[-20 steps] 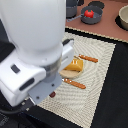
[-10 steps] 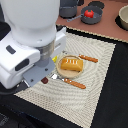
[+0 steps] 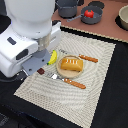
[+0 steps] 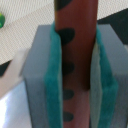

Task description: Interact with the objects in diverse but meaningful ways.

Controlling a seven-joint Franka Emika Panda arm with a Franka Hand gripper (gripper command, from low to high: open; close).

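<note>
Sausage (image 4: 75, 55) between the hand's (image 4: 76, 85) pads

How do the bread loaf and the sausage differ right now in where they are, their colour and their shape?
The bread loaf rests on the tan plate, untouched, while the sausage is clamped between the gripper's teal fingers, off the plate. The loaf is orange-brown with pale score lines; the sausage is reddish-brown with dark spots. The loaf is broad and rounded; the sausage is a narrow cylinder. Both look like toy foods.
</note>
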